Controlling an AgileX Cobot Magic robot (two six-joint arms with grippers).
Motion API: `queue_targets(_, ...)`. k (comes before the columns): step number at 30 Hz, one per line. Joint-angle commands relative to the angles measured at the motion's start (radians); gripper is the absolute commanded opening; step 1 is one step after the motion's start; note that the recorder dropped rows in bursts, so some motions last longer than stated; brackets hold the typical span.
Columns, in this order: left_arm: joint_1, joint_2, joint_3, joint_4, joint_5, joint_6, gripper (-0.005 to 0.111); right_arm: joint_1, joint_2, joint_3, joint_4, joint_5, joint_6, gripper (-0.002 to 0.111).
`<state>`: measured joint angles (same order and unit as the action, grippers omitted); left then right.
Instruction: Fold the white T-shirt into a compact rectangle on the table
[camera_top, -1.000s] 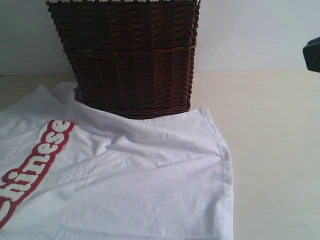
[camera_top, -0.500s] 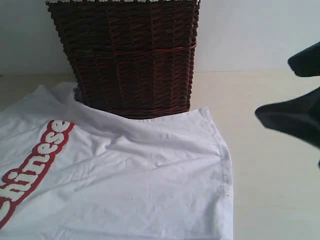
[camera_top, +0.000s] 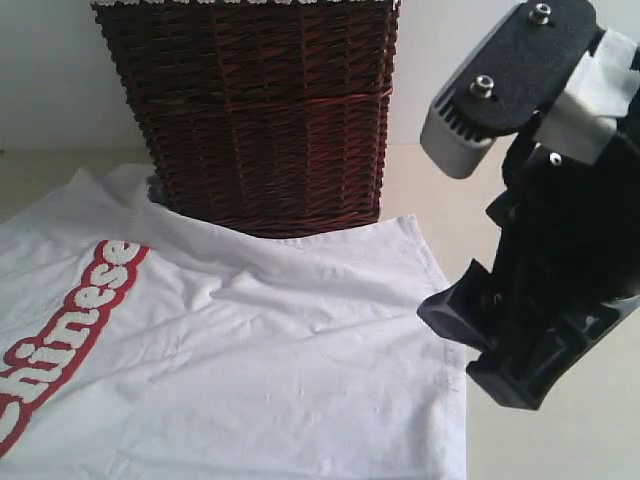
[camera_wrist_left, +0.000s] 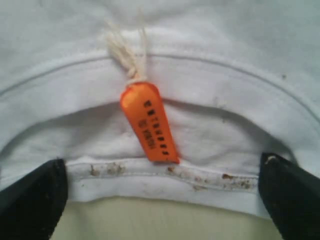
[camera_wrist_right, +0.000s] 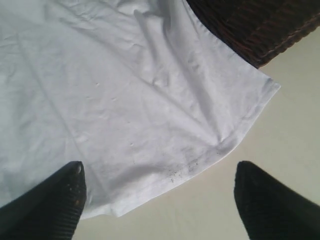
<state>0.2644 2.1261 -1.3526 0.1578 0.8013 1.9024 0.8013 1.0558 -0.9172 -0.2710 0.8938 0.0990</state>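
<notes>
One white T-shirt (camera_top: 250, 360), one wicker basket (camera_top: 260, 110), one orange tag (camera_wrist_left: 150, 125), two claws (camera_wrist_left: 161, 197) (camera_wrist_right: 160, 200).

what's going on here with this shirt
A two-armed robot is working on the white T-shirt, which lies spread flat, not yet folded, on the table in front of a wicker basket. The right pincer hovers open over a corner of the shirt's edge, holding nothing. The left pincer is open at the collar, by the orange neck tag.

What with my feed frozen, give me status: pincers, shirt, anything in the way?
Left pincer open, straddling collar at orange tag. Right pincer open over a corner. White T-shirt spread out, unfolded. Wicker basket crowds its far edge.
</notes>
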Motion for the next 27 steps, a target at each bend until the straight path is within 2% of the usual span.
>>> queue_targets(1, 0.002, 0.012, 0.0, 0.005, -0.032, 0.003, 0.104, 0.001, 0.004, 0.003, 0.007, 0.0, 0.005, 0.078)
queue_targets(9, 0.002, 0.012, 0.0, 0.005, -0.032, 0.003, 0.104, 0.001, 0.025, 0.003, 0.05, -0.023, 0.01, 0.078)
queue_targets(11, 0.002, 0.012, 0.0, 0.005, -0.032, 0.003, 0.104, 0.001, 0.046, 0.003, 0.097, -0.013, -0.033, 0.085)
queue_targets(14, 0.002, 0.012, 0.0, 0.005, -0.032, 0.003, 0.104, 0.001, 0.086, 0.003, 0.042, 0.016, -0.038, 0.104)
queue_targets(18, 0.002, 0.012, 0.0, 0.005, -0.032, 0.003, 0.104, 0.001, 0.145, 0.003, -0.145, 0.158, 0.001, 0.105)
queue_targets(21, 0.002, 0.012, 0.0, 0.005, -0.032, 0.003, 0.104, 0.001, 0.234, 0.002, -0.121, 0.327, -0.122, 0.105)
queue_targets(25, 0.002, 0.012, 0.0, 0.005, -0.032, 0.003, 0.104, 0.001, 0.341, 0.002, -0.093, 0.32, -0.248, 0.105)
queue_targets(27, 0.002, 0.012, 0.0, 0.005, -0.032, 0.003, 0.104, -0.006, 0.363, 0.002, -0.061, 0.217, -0.339, 0.105)
